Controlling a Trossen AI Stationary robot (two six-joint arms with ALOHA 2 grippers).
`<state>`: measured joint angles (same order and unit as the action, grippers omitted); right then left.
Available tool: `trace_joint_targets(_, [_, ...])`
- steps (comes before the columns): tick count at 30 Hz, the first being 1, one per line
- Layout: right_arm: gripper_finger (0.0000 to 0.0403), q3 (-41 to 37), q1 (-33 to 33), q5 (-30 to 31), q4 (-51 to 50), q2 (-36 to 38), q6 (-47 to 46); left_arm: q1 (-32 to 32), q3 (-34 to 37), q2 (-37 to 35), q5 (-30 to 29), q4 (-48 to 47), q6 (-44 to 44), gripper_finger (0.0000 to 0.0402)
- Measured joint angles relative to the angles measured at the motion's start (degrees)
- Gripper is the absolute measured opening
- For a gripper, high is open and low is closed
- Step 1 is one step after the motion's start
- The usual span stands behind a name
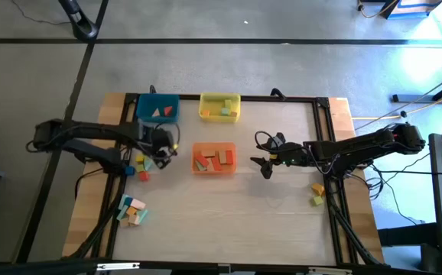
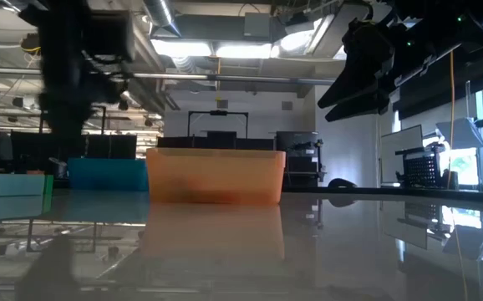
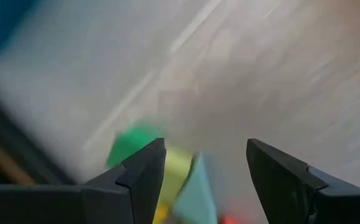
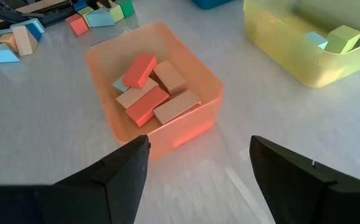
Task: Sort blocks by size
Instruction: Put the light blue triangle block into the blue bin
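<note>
Carefully, with my left end effector point(image 3: 205, 180) partly open and empty above the loose blocks point(image 1: 142, 162) beside the blue tray point(image 1: 158, 109), I should centre on one block before closing, touching no neighbours.

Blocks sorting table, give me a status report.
Left gripper open, empty, above loose blocks near blue tray. Right gripper open, empty, beside orange tray. Nothing in the way.
</note>
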<state>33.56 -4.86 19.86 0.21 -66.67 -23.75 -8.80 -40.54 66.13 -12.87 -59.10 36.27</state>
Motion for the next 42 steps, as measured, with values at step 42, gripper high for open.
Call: trace_joint_targets(42, [0.0276, 0.0, 0.0, 0.0, -0.2, 0.0, 0.0, 6.1, 11.3, 0.1, 9.6, 13.0, -0.5, 0.0211])
